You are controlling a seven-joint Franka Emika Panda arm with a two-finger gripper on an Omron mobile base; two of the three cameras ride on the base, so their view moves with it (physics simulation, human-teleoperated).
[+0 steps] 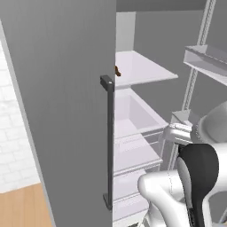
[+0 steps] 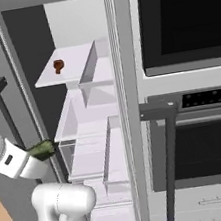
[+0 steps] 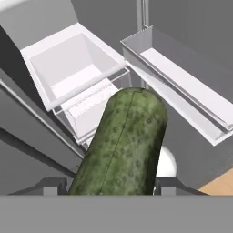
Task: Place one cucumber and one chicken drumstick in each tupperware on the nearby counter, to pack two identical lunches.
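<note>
Cucumber [image 3: 123, 145] sits pinched between the gripper [image 3: 111, 185] fingers, its long axis running straight out from the hand toward the fridge drawer's [image 3: 68, 73] front edge.

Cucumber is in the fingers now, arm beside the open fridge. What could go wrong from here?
1. The cucumber sticks out far past the fingers; it may pivot or slip during a swing.
2. The fridge door and door bins are near; the protruding end could clip them while backing out.
</note>
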